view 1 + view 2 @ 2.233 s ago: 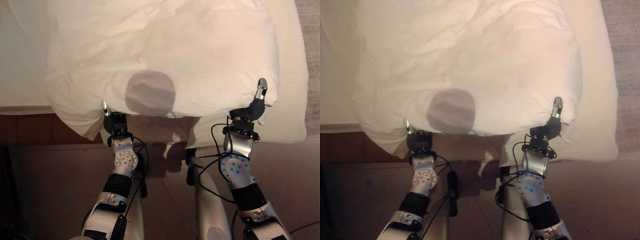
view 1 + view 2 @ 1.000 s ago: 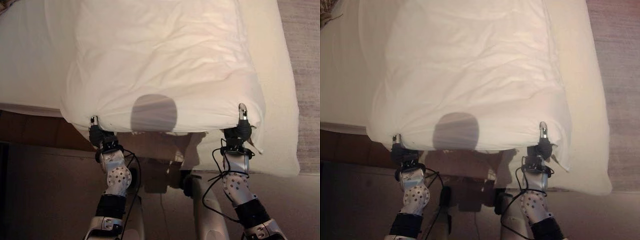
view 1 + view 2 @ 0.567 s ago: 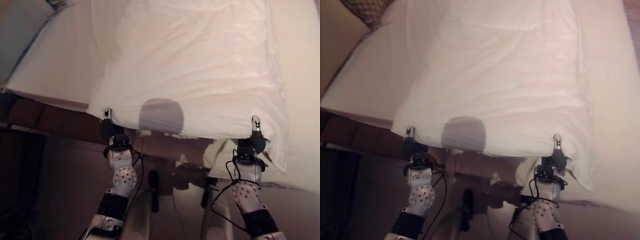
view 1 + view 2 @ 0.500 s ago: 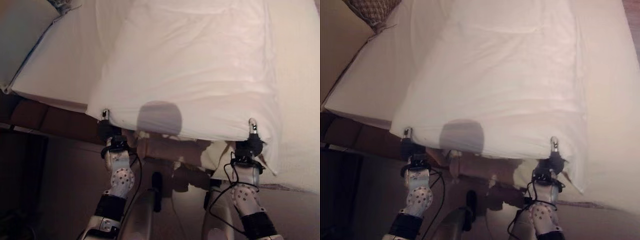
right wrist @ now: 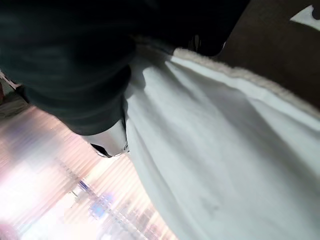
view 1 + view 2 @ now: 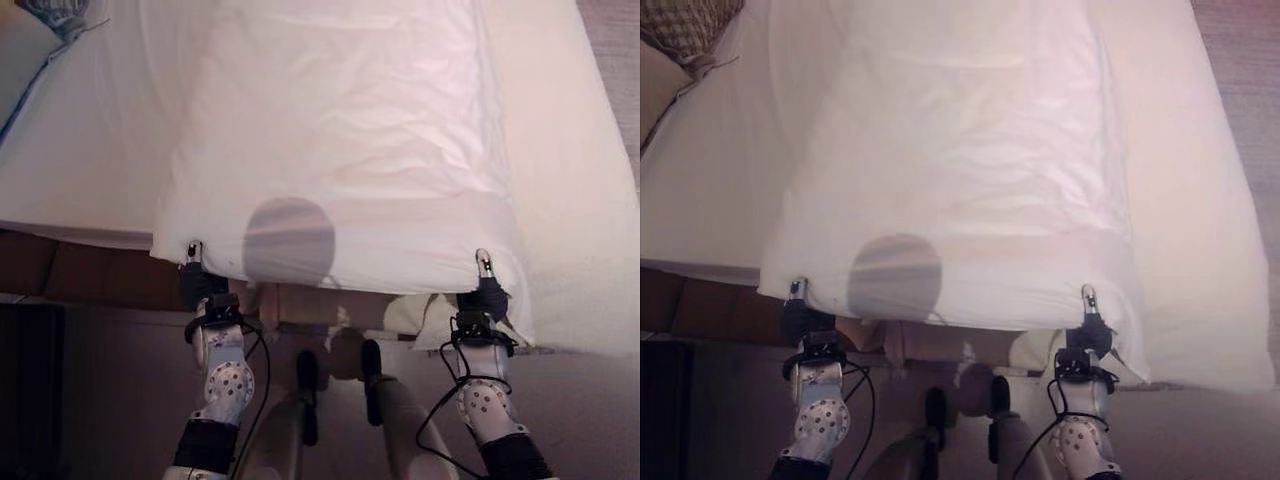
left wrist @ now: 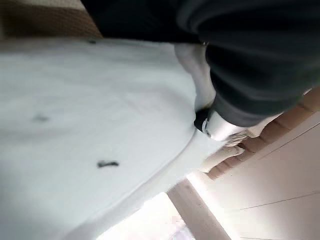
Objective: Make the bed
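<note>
A white duvet lies stretched lengthwise over the bed, and its near edge hangs just past the foot end. My left hand grips the duvet's near left corner, with the cloth pinched under its thumb. My right hand holds the near right corner, and the fabric runs taut from its fingers. Both hands sit level with each other below the edge, at the bed's foot.
A patterned cushion lies at the bed's far left. The brown bed base shows under the mattress on the left. A lighter blanket hangs off the right side, with carpet beyond it.
The duvet, bunched and puffy before, now lies flatter and drawn out along the bed. My right hand has kept its hold on its corner, and my left hand has newly closed on the other. The head camera has shifted.
</note>
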